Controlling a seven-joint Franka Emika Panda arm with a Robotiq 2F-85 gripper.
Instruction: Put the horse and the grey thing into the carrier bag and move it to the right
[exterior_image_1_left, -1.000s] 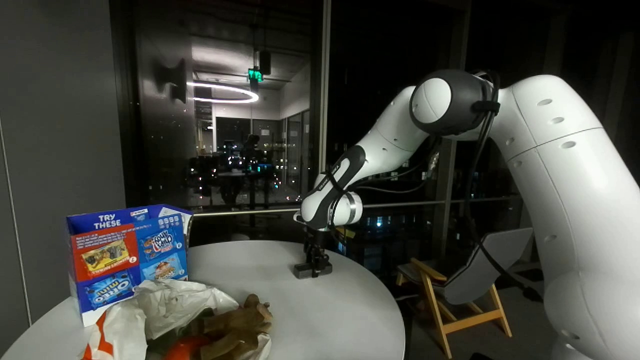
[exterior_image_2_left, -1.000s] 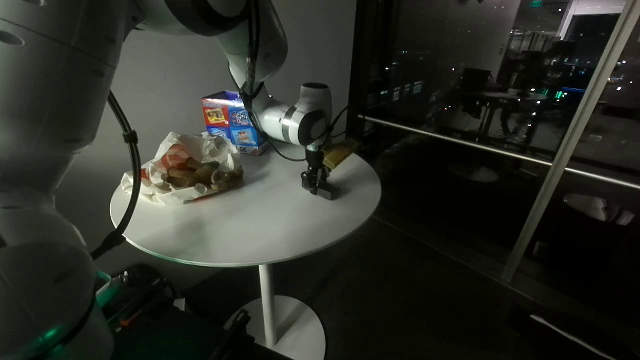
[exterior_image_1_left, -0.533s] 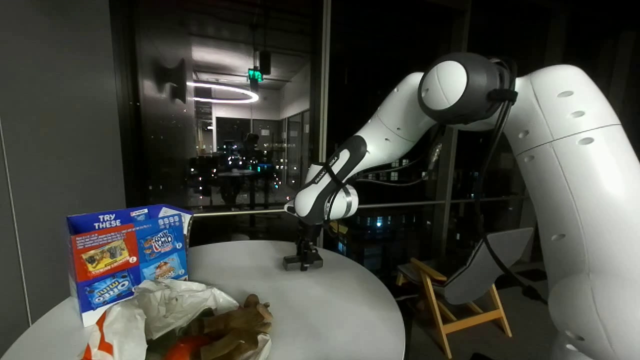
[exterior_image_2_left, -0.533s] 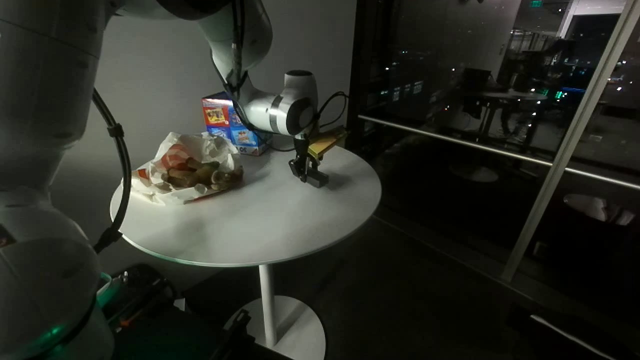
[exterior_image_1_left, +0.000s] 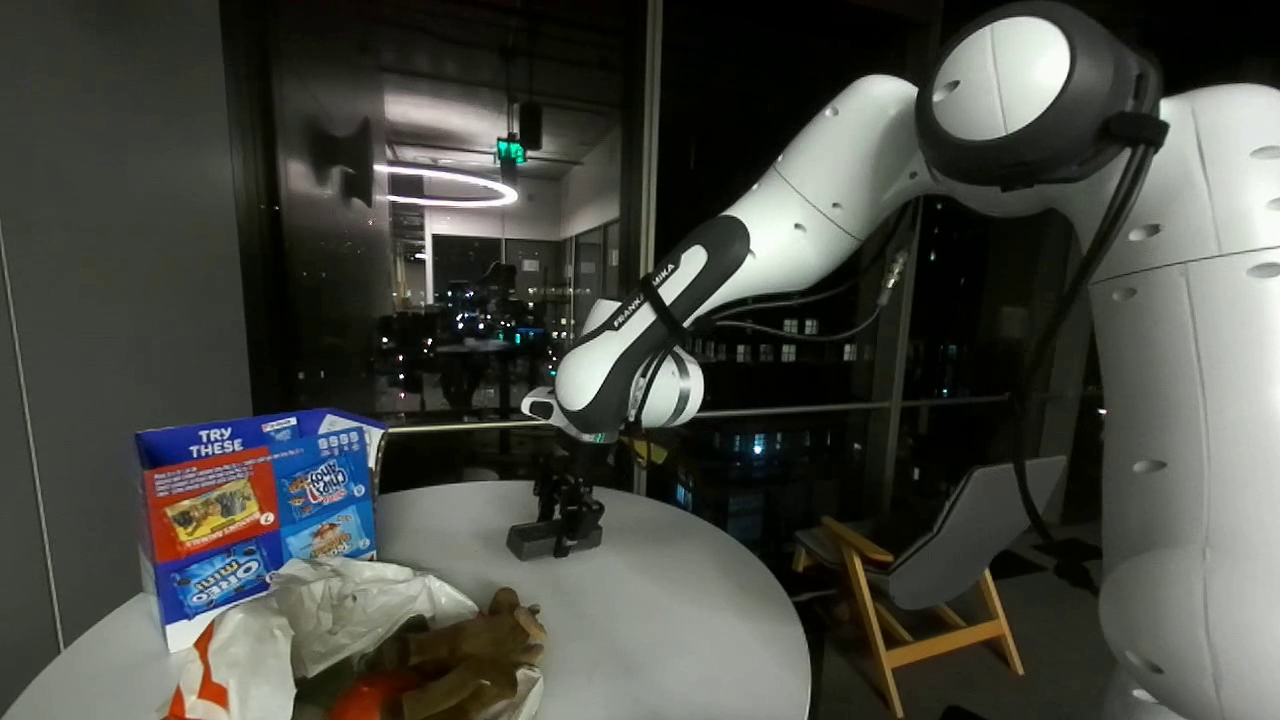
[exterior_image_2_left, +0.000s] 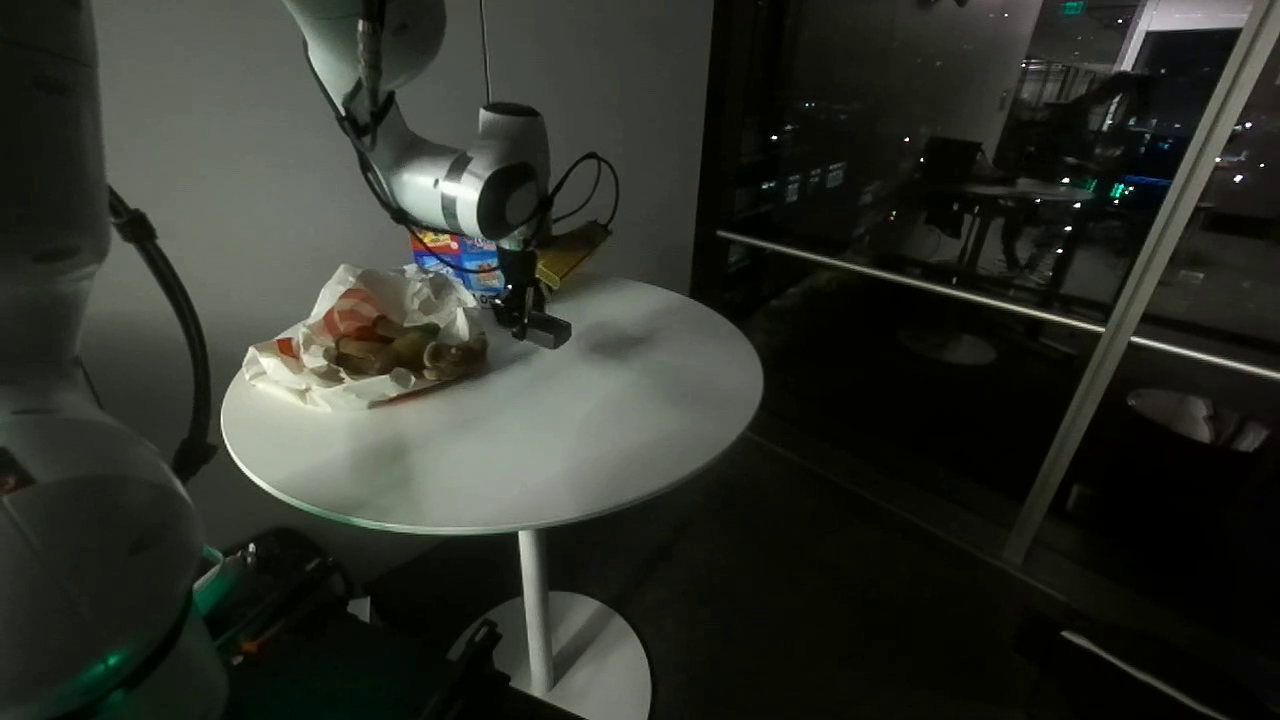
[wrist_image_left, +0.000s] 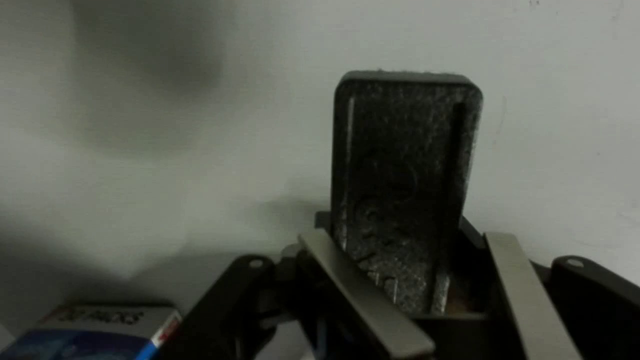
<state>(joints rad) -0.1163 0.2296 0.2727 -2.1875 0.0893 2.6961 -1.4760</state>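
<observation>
Dark windows (exterior_image_1_left: 740, 90) behind round white table (exterior_image_1_left: 690, 620). Blue cardboard box (exterior_image_1_left: 255, 520) far left. Nearer: crinkled plastic carrier bag (exterior_image_1_left: 350, 610), near edge cut off in exterior view; brown horse (exterior_image_1_left: 475, 650) in bag's mouth, legs hard to make out. Gripper (wrist_image_left: 402, 237) clamped on oblong grey thing (wrist_image_left: 400, 150), above table, right of bag; recessed, speckled face only in wrist view.

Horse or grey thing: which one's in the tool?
The grey thing, the dark oblong block gripped in the tool. The brown horse lies in the mouth of the carrier bag, apart from the tool.
</observation>
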